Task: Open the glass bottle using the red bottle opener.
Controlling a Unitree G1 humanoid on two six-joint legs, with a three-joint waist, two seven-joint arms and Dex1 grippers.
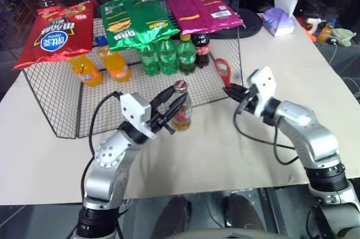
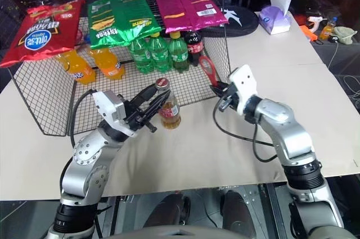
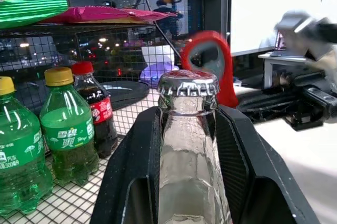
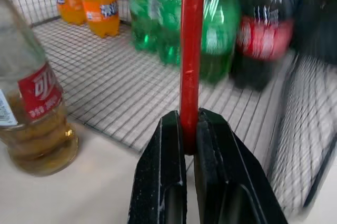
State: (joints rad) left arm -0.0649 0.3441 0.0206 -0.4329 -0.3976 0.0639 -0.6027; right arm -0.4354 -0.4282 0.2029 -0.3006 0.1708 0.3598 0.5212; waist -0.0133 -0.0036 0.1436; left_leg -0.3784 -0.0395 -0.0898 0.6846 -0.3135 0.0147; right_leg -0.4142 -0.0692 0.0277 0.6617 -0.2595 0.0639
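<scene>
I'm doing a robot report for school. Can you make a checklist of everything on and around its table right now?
Surface: table covered in pale paper.
Job's things: glass bottle upright, cap on; red bottle opener raised, apart from the cap.
Clutter: wire rack with orange soda bottles, green bottles, a cola bottle; chip bags on top; tissue box.
Grippers: left gripper shut round the bottle's neck; right gripper pinching the opener's handle.
Cables: black cable looping below the right wrist.
Surroundings: dark, unclear.
</scene>
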